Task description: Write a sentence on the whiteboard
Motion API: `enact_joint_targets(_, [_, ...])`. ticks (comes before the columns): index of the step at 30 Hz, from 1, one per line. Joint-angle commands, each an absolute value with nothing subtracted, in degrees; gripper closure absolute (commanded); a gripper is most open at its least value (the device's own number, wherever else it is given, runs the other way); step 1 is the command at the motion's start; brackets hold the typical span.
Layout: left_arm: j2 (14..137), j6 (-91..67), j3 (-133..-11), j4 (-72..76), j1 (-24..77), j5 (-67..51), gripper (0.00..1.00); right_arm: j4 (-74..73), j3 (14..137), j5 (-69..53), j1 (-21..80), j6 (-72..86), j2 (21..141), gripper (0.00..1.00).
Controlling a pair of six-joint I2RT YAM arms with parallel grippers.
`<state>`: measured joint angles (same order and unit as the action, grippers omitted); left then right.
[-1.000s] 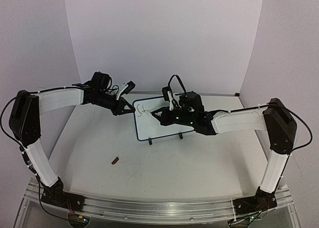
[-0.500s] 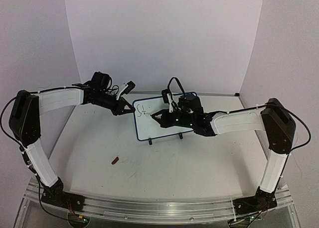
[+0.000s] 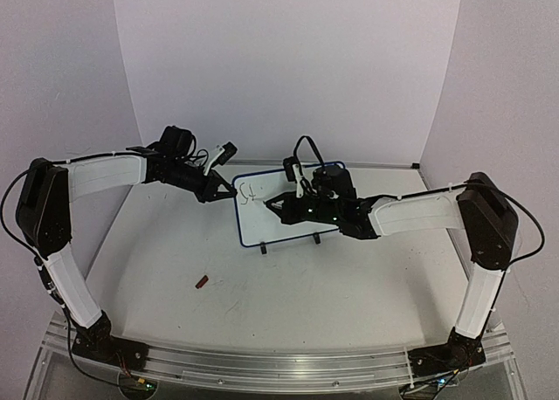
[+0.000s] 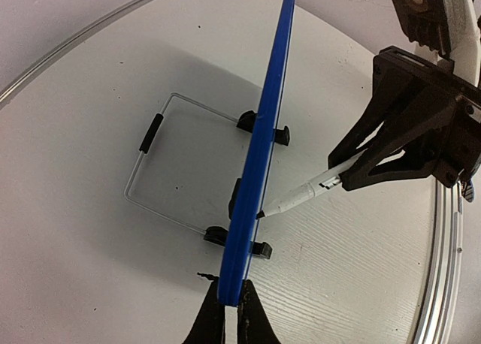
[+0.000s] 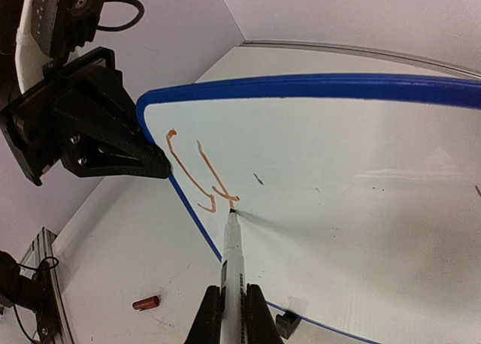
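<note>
— Blue round the rim, white on the face: surely the whiteboard [image 3: 271, 225], standing on small black feet [image 3: 262, 249] toward the far middle of the table [image 3: 349, 286].

— Agreed. Propped from behind by a thin wire stand [image 4: 150, 171], going by the left wrist view. Hard to say whether dead upright or leaning back a little.

— Held anywhere?

— Pinched at its left edge, not far below the upper corner, by the left gripper [image 3: 225, 190]. Fingers closed right down on the blue frame, one on either side.

— And on the writing side?

— Faced by the right gripper [image 3: 278, 204], likewise clamped tight, this time round a white marker [image 5: 231, 246]. Sticks straight out ahead between the fingers, dark tip touching the white face.

— Touching where?

— Up in the left part of the face, right at the lower end of some orange strokes [image 5: 207, 206]. Only two or three slanting marks, close beside the left rim. Cannot read a word out of them.

— Anything else lying about?

— Just a small red-brown piece [image 3: 202, 282] on the near left of the table, well apart from the board and from both arms. Too small to name with any certainty.
</note>
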<state>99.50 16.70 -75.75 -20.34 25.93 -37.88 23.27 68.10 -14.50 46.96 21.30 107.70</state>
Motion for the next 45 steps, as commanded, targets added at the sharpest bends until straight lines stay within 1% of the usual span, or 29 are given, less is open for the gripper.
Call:
enact_joint_targets(1, [101.18, 18.67, -76.99, -23.37, 26.81, -36.21, 1.00, 23.71, 67.86, -12.86, 46.84, 21.59, 108.99, 1.00])
enact_joint_targets(21, [101.28, 18.78, -77.08, -23.47, 26.81, -36.12, 1.00, 22.99, 67.94, -11.85, 46.82, 21.27, 108.56, 1.00])
enact_joint_targets(30, [101.29, 18.73, -77.08, -23.47, 26.81, -36.04, 1.00, 22.76, 66.91, -11.48, 46.88, 20.72, 105.87, 1.00])
enact_joint_targets(40, [101.25, 18.64, -77.00, -23.30, 26.85, -35.74, 1.00, 24.18, 63.62, -13.81, 46.87, 20.04, 98.40, 1.00])
enact_joint_targets(45, [101.16, 18.58, -76.99, -23.20, 26.90, -35.75, 1.00, 24.15, 63.98, -13.97, 46.80, 19.95, 98.24, 1.00])
